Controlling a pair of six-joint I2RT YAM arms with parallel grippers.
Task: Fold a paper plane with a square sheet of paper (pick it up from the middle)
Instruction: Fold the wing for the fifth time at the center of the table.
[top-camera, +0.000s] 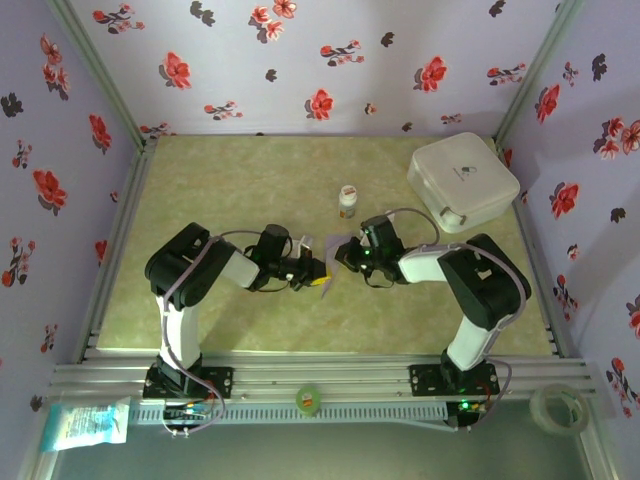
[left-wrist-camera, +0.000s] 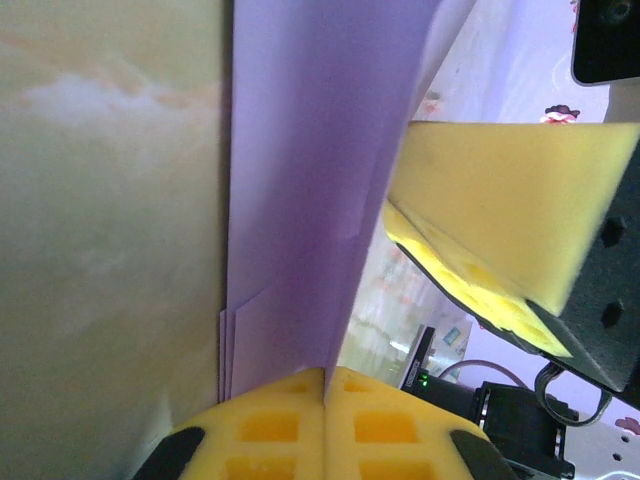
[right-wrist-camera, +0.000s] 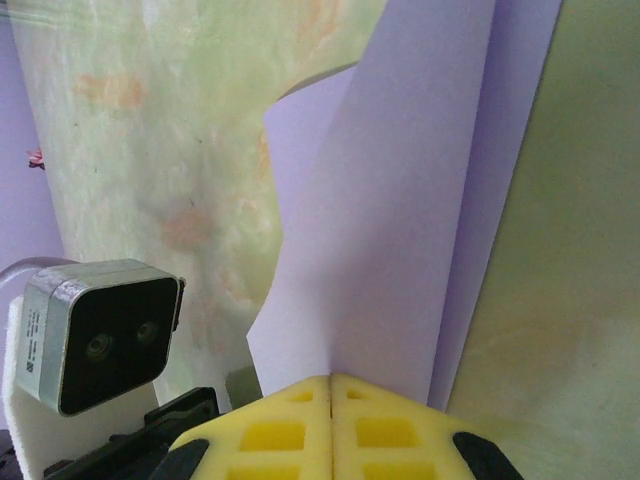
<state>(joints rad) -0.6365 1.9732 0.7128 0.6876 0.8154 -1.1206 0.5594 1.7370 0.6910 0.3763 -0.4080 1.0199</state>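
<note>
The folded sheet of thin pale lilac paper (top-camera: 338, 246) hung above the middle of the counter (top-camera: 250, 190), its long axis running roughly near to far. The left gripper (left-wrist-camera: 325, 400) clenched it from the left and the right gripper (right-wrist-camera: 331, 400) from the right, the left one a little nearer the front.

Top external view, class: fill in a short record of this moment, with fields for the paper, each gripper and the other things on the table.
paper: pale lilac folded sheet of paper, held between the two arms
left gripper: shut on the sheet's edge
right gripper: shut on the sheet's edge
other things: small white bottle just beyond; white rounded plastic box, far right
</note>
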